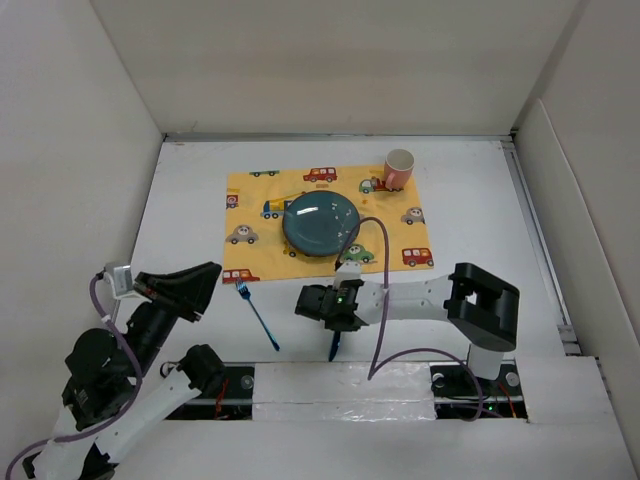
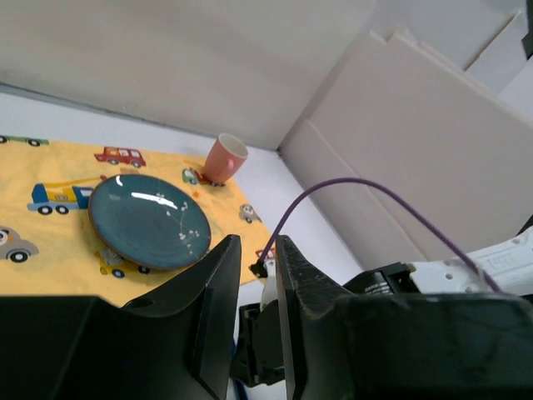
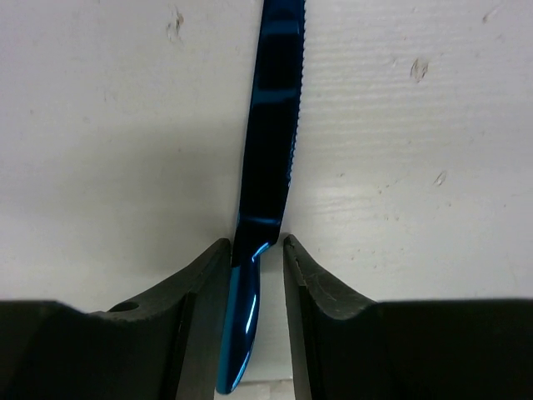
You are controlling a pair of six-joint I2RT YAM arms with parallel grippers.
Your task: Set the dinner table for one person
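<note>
The dinner table point(image 1: 470, 230) is the big white flat top that lies under the plate point(image 1: 322, 224) and runs out far on every side of it. The plate is round and dark blue-green. It sits on a yellow cloth point(image 1: 250, 188) with little cars printed on it, and the cloth is spread flat under the plate. A pink cup point(image 1: 398, 168) stands upright behind the plate and to its right, on the far corner of the cloth. It is near the plate but not touching it.

A shiny blue fork point(image 1: 257, 316) lies on the bare table in front of the plate and to its left, off the cloth. A shiny blue knife point(image 1: 334, 347) lies on the bare table in front of the plate too, well apart from it and apart from the fork. The knife has tiny teeth along one edge.

The right gripper point(image 3: 256, 250) is low over the knife, in front of the plate. Its two black fingers point(image 3: 200, 317) stand one on each side of the knife, where the blade meets the handle. They are very close to it, but it is not clear if they squeeze it.

The left gripper point(image 2: 258, 250) is raised above the table, in front of the plate and far to its left, past the fork. Its fingers point(image 2: 212, 317) are a little apart, with a thin gap and nothing between them. It faces the plate and the cup.
</note>
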